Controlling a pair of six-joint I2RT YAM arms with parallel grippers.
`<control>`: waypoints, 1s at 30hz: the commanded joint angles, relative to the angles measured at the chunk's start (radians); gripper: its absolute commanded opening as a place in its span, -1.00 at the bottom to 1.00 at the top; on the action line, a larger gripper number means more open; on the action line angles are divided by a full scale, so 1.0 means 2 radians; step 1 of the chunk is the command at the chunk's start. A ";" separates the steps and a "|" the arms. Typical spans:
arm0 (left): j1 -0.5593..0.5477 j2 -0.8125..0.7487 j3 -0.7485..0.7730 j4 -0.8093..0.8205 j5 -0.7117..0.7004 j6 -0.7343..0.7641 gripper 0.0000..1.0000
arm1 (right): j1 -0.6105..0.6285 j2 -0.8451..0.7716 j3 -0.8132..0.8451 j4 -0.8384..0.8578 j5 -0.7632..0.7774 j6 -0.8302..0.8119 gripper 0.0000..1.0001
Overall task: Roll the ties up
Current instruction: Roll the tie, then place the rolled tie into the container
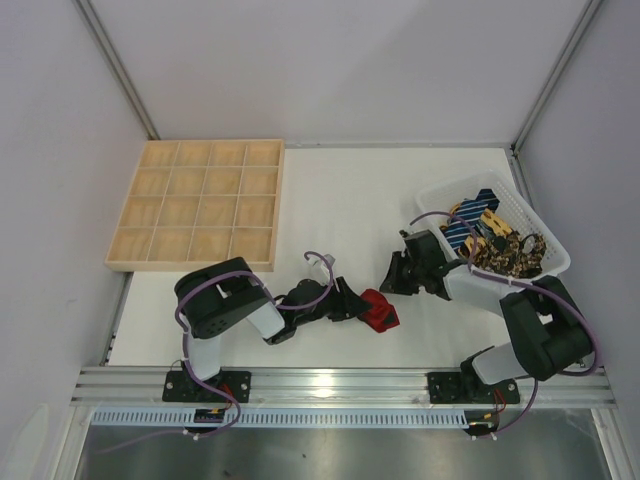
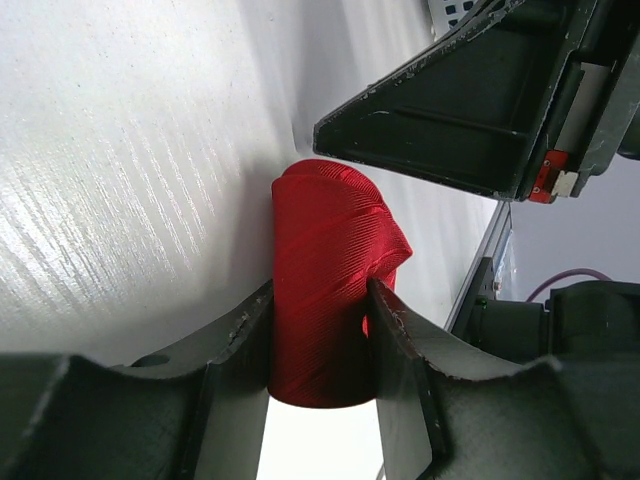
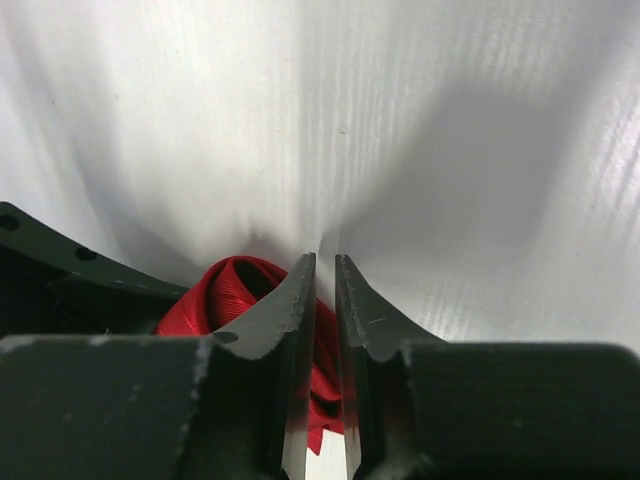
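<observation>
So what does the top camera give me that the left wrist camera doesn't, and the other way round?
Only the top view shows the wooden tray of compartments, the other ties in the white basket, and both arms on the table. Only the left wrist view shows the left pincer clamped on the rolled red tie, its fingers pressing both sides. Both show the red tie and the right pincer close beside it.
</observation>
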 commanded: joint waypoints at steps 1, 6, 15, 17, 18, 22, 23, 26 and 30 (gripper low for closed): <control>0.002 0.029 -0.017 -0.130 -0.007 0.039 -0.05 | 0.001 0.003 0.008 0.029 -0.027 -0.012 -0.65; 0.002 0.028 -0.017 -0.130 -0.004 0.037 -0.05 | 0.021 -0.032 -0.018 0.026 -0.030 0.010 -0.65; 0.002 0.017 -0.016 -0.134 -0.001 0.036 -0.03 | 0.060 -0.022 -0.030 0.065 -0.027 0.053 -0.68; 0.002 0.012 -0.018 -0.134 0.000 0.037 -0.04 | 0.058 -0.023 -0.029 0.064 -0.022 0.053 -0.67; 0.002 0.012 -0.018 -0.134 0.001 0.038 -0.04 | 0.055 -0.024 -0.027 0.065 -0.023 0.050 -0.67; 0.002 0.010 -0.021 -0.131 0.006 0.037 -0.08 | 0.032 -0.035 -0.007 0.024 -0.010 0.021 -0.63; 0.002 0.010 -0.023 -0.129 0.007 0.037 -0.11 | 0.026 -0.043 -0.001 0.001 0.008 0.013 -0.61; 0.002 0.015 -0.028 -0.113 0.015 0.032 -0.23 | 0.011 -0.074 0.013 -0.044 0.033 -0.015 -0.54; 0.002 0.015 -0.039 -0.097 0.025 0.027 -0.45 | -0.022 -0.121 0.018 -0.093 0.045 -0.031 -0.49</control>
